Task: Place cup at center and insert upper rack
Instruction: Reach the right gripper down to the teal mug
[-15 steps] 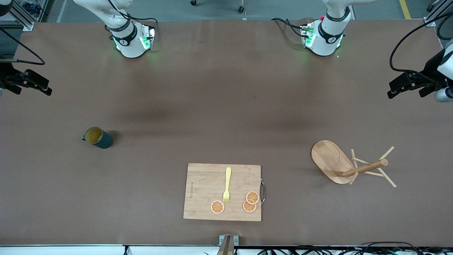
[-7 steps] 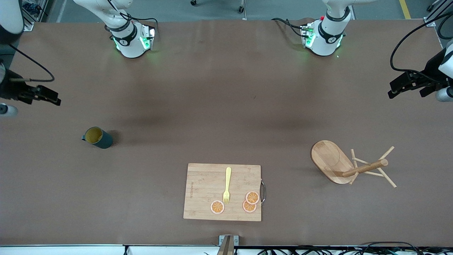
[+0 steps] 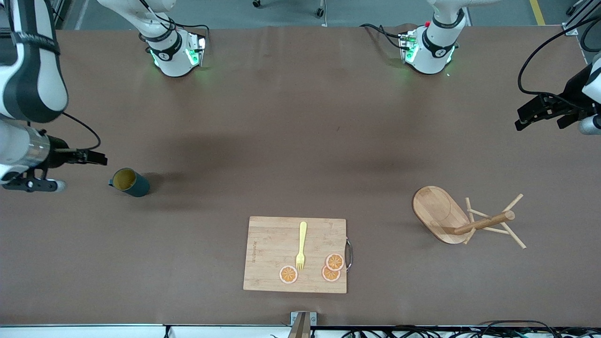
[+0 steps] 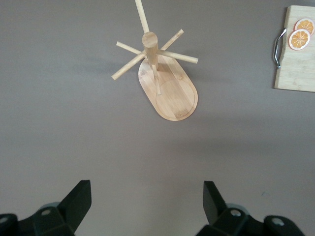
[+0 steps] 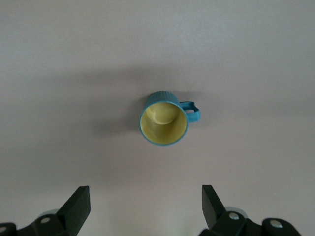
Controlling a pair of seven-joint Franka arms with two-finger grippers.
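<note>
Right tool (image 3: 96, 157) has moved in beside the cup (image 3: 129, 182), fingers spread, empty. Left tool (image 3: 528, 117) unchanged: waits open, empty, over the bench (image 3: 300, 141). Cup upright.

One dark teal mug with yellow interior (image 3: 129, 182), one light wooden mug tree (image 3: 462, 219), one rectangular bamboo cutting board (image 3: 272, 253), one yellow plastic fork (image 3: 301, 245), three orange slices (image 3: 330, 267).

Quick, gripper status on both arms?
Left gripper: open, empty, above bare table.
Right gripper: open, empty, near the cup.
</note>
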